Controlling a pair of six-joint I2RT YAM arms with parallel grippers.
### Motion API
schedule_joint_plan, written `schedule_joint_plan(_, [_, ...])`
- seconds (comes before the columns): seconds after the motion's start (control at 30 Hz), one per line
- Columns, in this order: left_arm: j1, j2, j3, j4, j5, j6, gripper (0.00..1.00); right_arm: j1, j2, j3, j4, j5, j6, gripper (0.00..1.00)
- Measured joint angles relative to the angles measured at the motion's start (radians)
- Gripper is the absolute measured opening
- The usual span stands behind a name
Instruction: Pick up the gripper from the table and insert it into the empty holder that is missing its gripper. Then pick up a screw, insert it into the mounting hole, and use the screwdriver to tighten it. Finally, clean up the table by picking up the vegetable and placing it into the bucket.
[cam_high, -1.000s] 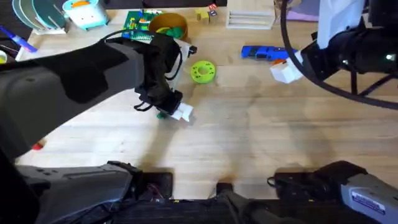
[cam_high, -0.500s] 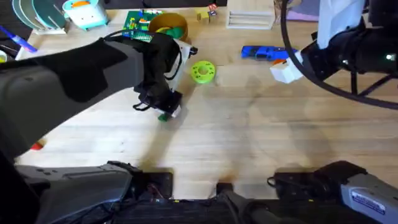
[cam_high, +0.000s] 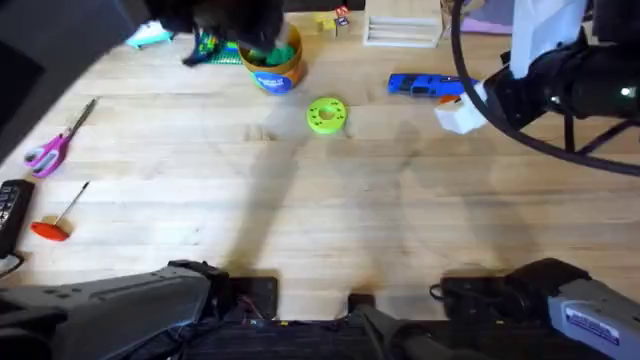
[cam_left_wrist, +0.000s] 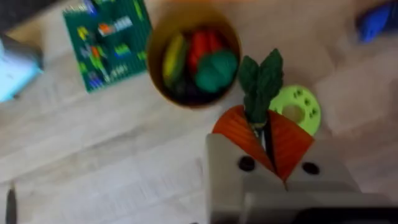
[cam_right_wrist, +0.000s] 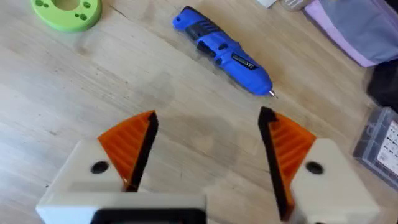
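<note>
Overhead, the wooden table (cam_high: 330, 210) spans the scene. The left arm (cam_high: 215, 20) reaches to the far left, dark and blurred, above the bucket (cam_high: 272, 62), an orange-yellow tub with a blue mark on its side. The right arm (cam_high: 560, 80) hangs at the far right, its white gripper (cam_high: 460, 112) raised beside the screwdriver (cam_high: 425, 86).

In the left wrist view, the left gripper (cam_left_wrist: 267, 140) is clamped on the stem of the vegetable (cam_left_wrist: 260, 84), its orange pads (cam_left_wrist: 236, 134) pressed together around it. The dark green leaves stick out beyond the fingertips, just beside the bucket's rim (cam_left_wrist: 155, 46); the tub holds yellow, red and green toy pieces. The lime-green ring (cam_left_wrist: 298, 109) lies on the table under the gripper.

In the right wrist view, the right gripper (cam_right_wrist: 208, 140) has its fingers (cam_right_wrist: 134, 146) spread wide with nothing between them. The screwdriver (cam_right_wrist: 224, 50) lies flat on the table beyond them, bit pointing away from the ring (cam_right_wrist: 67, 12).

Scissors (cam_high: 55, 145) and a red-handled tool (cam_high: 58, 218) lie near the left edge.
</note>
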Motion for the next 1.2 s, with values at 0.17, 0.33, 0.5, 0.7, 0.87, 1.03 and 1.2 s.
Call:
schedule_joint_plan(0.17, [0.073,0.01,0.021,0.183,0.0,-0.013,0.022,0.0,0.0,0.0,-0.003,0.0,0.0,0.992])
schedule_joint_plan(0.33, [0.122,0.109,0.021,0.24,0.0,-0.047,0.021,0.0,0.0,0.0,-0.003,0.0,0.0,0.991])
schedule_joint_plan(0.5, [0.13,0.241,0.02,0.295,0.001,-0.059,0.021,0.0,0.0,0.0,-0.003,0.0,0.0,0.992])
schedule_joint_plan(0.7, [0.13,0.332,0.02,0.317,0.001,-0.06,0.021,0.0,0.0,0.0,-0.003,0.0,0.0,0.992])
schedule_joint_plan(0.87, [0.13,0.351,0.019,0.353,0.0,-0.064,0.14,0.0,0.0,0.0,-0.003,0.0,0.0,0.992])
schedule_joint_plan(1.03, [0.13,0.351,0.019,0.365,-0.003,-0.061,0.897,0.0,0.0,0.0,-0.003,0.0,0.004,0.991])
schedule_joint_plan(1.2, [0.13,0.317,0.019,0.281,-0.003,-0.062,0.992,0.0,-0.031,0.0,-0.003,0.0,0.046,0.991])
